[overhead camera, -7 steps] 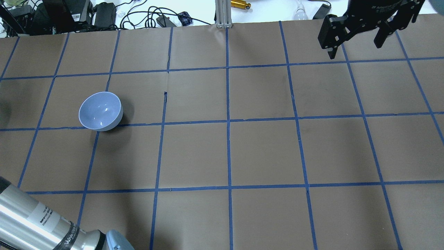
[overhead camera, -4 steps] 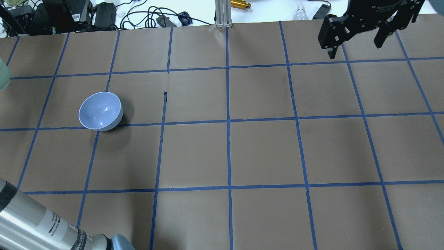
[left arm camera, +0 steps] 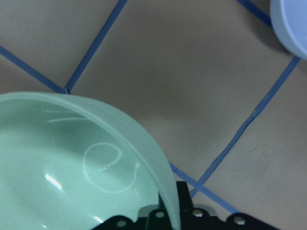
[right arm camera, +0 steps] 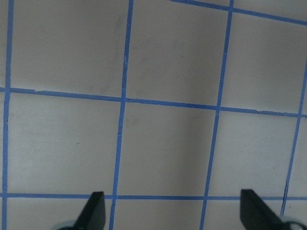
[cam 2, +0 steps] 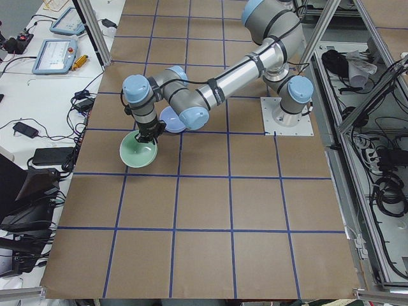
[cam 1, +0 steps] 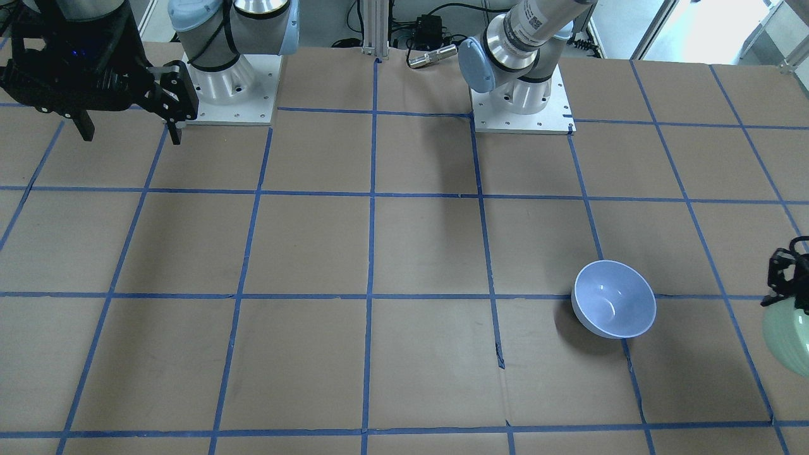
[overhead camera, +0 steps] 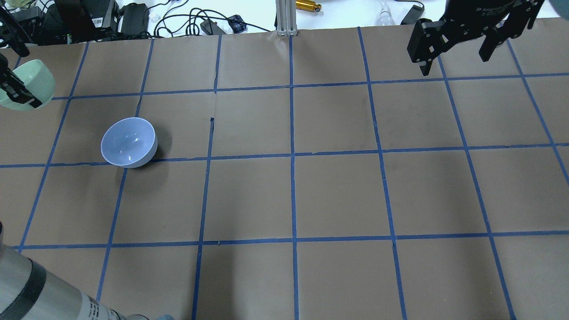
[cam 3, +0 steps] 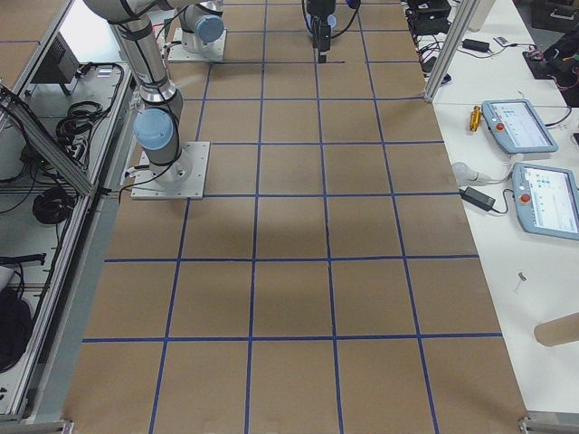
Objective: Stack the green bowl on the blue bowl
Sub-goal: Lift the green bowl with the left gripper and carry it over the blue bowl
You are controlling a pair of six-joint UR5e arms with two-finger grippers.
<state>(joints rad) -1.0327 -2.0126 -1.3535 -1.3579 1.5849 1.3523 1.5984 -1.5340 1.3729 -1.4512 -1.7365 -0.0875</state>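
The green bowl (overhead camera: 31,78) is held by its rim in my left gripper (overhead camera: 17,90), lifted above the table at the far left edge. It also shows in the front view (cam 1: 787,338), the exterior left view (cam 2: 139,152) and fills the left wrist view (left arm camera: 72,177). The blue bowl (overhead camera: 129,142) sits upright and empty on the table, apart from the green bowl and to its right; it also shows in the front view (cam 1: 613,298) and at the top right corner of the left wrist view (left arm camera: 290,24). My right gripper (overhead camera: 454,64) is open and empty, high over the far right of the table.
The table (overhead camera: 293,195) is brown paper with a blue tape grid. Cables, boxes and a metal post (overhead camera: 284,18) lie beyond its far edge. The arm bases (cam 1: 521,101) stand at the robot's side.
The green bowl in my left gripper has come into the overhead view from the left edge, moving toward the blue bowl. The left arm's forearm is still at the lower left. The right gripper has not moved.
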